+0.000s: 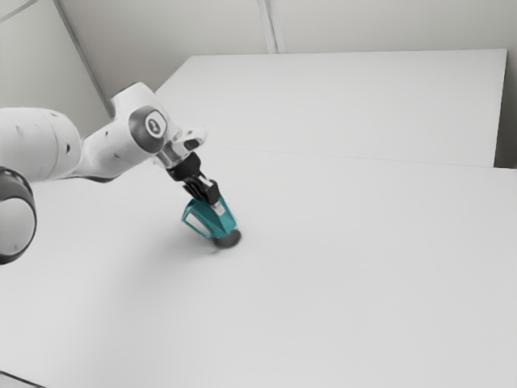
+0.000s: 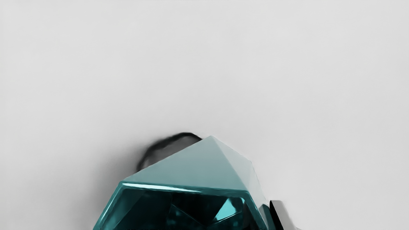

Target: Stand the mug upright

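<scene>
Gripper low over the worktop, brought in slantwise from the exterior view's left by the white arm, probably so as to meet a leaning thing along its own lean. Cannot tell how far open, nor whether closed on anything; close against the mug at any rate, near its mouth.

Just below the gripper, toward the exterior view's left, a teal loop, perhaps the handle, standing out from the mug and so best kept out of the way during any turn. Then the mug itself, directly under the gripper, tilted rather than upright, with the rim toward the gripper and the base pointing down and away. Too steep a lean to look stable alone; likely propped or carried by the gripper, with the mouth end up for that reason.

Farther toward the exterior view's right, below the gripper and beside the mug's low end, a dark round patch, perhaps shadow. Cannot tell whether touching the worktop there. Looks partway through the righting. Next, probably, ease the tilt out until flat on the base; release too soon, and risk a topple.
</scene>
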`<control>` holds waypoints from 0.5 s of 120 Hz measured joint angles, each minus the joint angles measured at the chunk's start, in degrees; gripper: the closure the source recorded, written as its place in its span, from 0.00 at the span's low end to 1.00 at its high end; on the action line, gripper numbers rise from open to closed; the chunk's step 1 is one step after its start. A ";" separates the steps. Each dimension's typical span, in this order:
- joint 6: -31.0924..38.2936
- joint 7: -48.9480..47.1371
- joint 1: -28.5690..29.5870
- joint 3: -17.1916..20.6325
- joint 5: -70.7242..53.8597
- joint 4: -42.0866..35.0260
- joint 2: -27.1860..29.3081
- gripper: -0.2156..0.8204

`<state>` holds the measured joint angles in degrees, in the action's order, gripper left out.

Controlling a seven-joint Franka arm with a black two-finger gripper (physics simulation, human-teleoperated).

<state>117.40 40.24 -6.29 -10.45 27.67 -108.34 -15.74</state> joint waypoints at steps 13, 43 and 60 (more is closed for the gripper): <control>3.19 -1.43 -2.84 -0.06 -6.84 1.48 -0.72 0.96; 8.80 -5.37 -7.53 0.03 -18.23 2.97 -3.35 0.96; 10.30 -7.78 -9.14 0.09 -24.76 4.05 -3.82 0.96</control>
<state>127.70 32.46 -15.42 -10.36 2.90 -104.29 -19.56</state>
